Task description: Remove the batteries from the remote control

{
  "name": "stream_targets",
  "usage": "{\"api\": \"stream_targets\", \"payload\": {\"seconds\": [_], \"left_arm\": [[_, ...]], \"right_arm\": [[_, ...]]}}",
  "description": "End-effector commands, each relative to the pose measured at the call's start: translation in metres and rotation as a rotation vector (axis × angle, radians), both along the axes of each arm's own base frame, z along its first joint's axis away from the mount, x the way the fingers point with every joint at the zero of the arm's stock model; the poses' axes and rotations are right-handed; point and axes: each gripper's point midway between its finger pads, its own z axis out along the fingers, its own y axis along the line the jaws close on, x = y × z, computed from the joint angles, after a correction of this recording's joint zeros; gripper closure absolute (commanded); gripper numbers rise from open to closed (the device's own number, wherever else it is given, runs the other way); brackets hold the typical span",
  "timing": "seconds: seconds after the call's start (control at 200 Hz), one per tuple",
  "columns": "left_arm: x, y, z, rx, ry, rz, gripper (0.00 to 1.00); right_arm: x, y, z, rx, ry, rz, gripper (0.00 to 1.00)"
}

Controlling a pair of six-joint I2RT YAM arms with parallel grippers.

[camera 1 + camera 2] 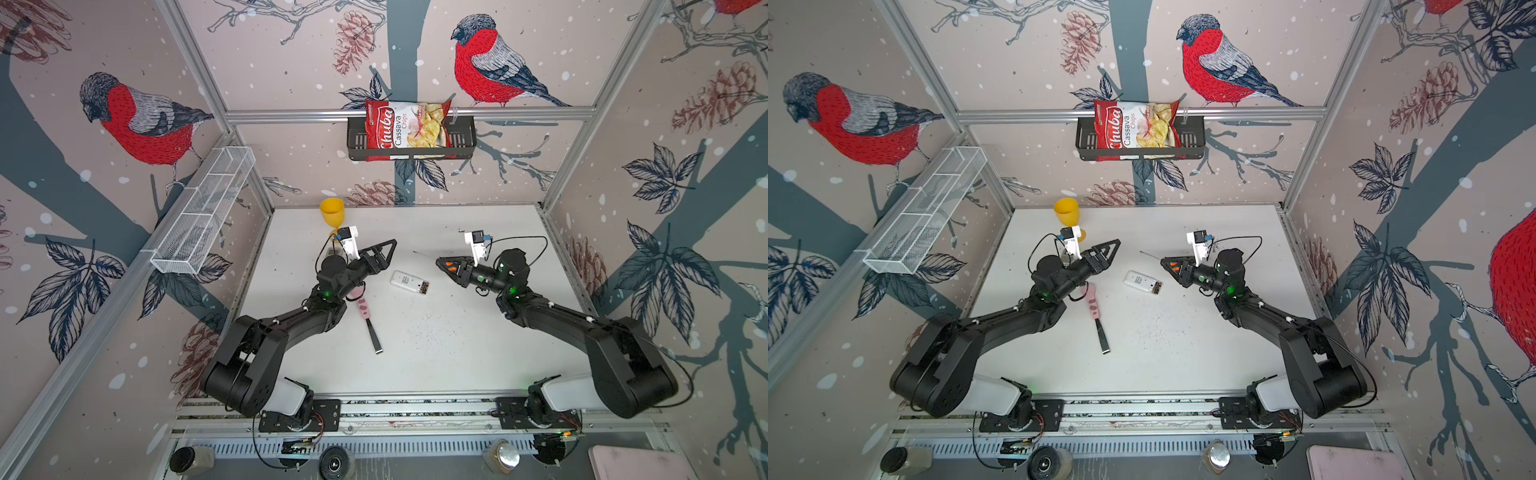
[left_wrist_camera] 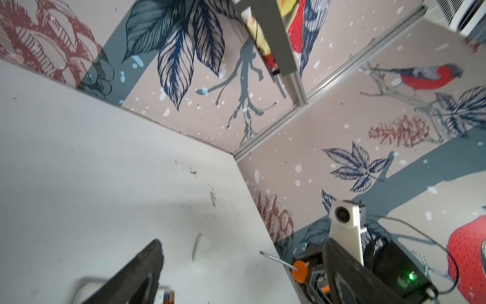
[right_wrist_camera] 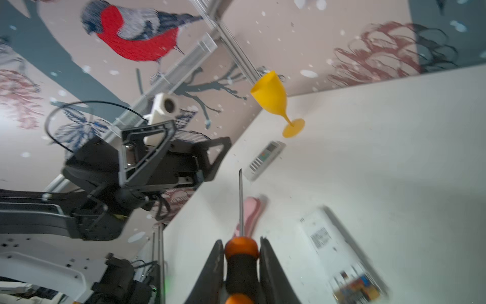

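The left jaws, spread wide, should hold the remote [image 1: 405, 280] still while the right jaws, pinching the screwdriver [image 3: 241, 248], gently poke out the batteries [image 1: 424, 287] at its 4 o'clock end.

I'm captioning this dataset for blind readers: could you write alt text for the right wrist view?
The right gripper is shut on an orange-and-black screwdriver, its shaft pointing out over the white table. Beside it lies a white remote control, its compartment open with batteries inside; a yellow goblet stands farther off.
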Motion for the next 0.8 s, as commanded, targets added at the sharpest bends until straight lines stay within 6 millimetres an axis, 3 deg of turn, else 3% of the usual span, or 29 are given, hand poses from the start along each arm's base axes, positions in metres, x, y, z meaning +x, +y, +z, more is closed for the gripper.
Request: {"api": "stream_targets", "payload": {"seconds": [0.0, 0.175, 0.29, 0.665, 0.795], "left_arm": [[-0.003, 0.006, -0.031, 0.118, 0.060, 0.011, 0.10], [0.001, 0.009, -0.067, 0.277, 0.152, 0.016, 0.13], [0.008, 0.009, -0.085, 0.360, 0.194, 0.014, 0.17], [0.021, -0.001, -0.132, 0.473, 0.278, -0.048, 0.35], [0.025, -0.009, -0.144, 0.507, 0.298, -0.074, 0.35]], "right_arm": [[-0.012, -0.013, -0.044, -0.187, 0.033, 0.006, 1.00], [-0.019, -0.032, -0.086, -0.359, 0.060, -0.038, 1.00], [-0.018, -0.037, -0.098, -0.398, 0.058, -0.058, 1.00], [-0.009, -0.036, -0.110, -0.501, 0.031, -0.082, 1.00], [-0.008, -0.033, -0.116, -0.540, 0.020, -0.089, 1.00]]}}
